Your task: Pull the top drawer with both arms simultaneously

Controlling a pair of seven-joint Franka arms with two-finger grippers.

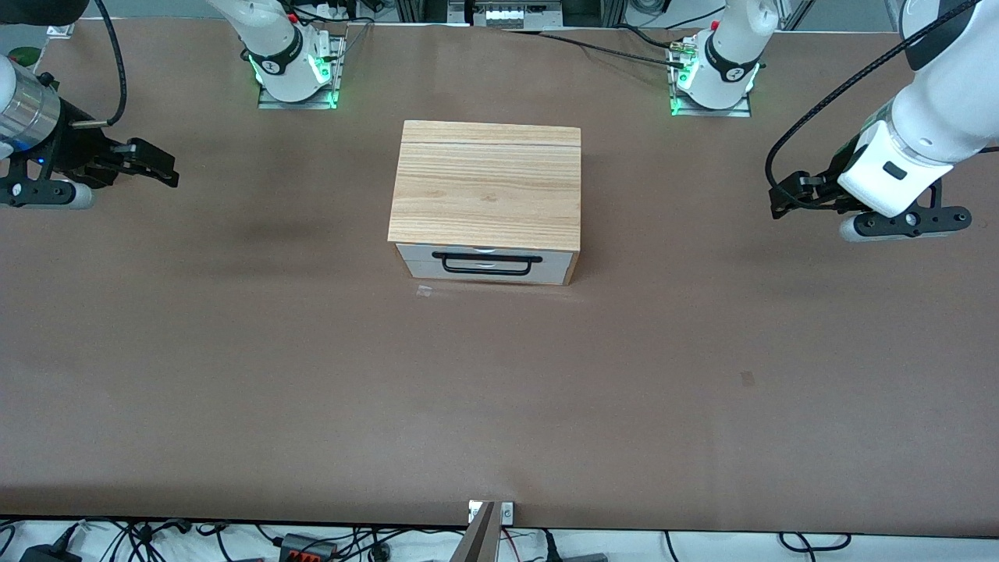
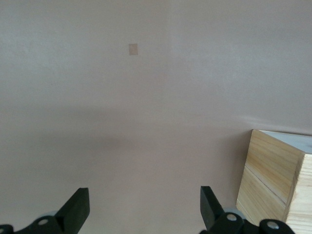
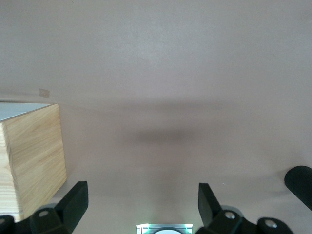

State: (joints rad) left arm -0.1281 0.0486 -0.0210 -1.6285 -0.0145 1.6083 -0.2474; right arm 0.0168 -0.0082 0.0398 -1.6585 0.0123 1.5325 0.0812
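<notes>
My left gripper (image 1: 783,195) hangs in the air over bare table toward the left arm's end, well apart from the cabinet (image 1: 488,183). Fingers spread wide, nothing between them; in the left wrist view the two black fingertips (image 2: 78,207) stand far apart w/ only brown tabletop showing in the gap. Same view catches a wood-grain side of the cabinet (image 2: 270,175) off at the edge, plus a small tan patch (image 2: 133,49) on the table surface.

My right gripper (image 1: 160,165) hangs over bare table toward the right arm's end, also well clear of the cabinet. Fingers wide apart too, holding nothing; the right wrist view shows both fingertips (image 3: 75,200) w/ empty table between, and the cabinet's wood side (image 3: 36,156) at the edge of that pic.

Cabinet sits mid-table, roughly between the 2 arm bases and nearer the front camera than they are. The top drawer (image 1: 485,263) is in the cabinet's front face, which looks toward the front camera; white panel sits flush w/ the box, closed. Its black bar handle (image 1: 487,264) runs across the panel, untouched by either gripper. A small pale scrap (image 1: 424,292) lies on the table (image 1: 499,406) just in front of the drawer
</notes>
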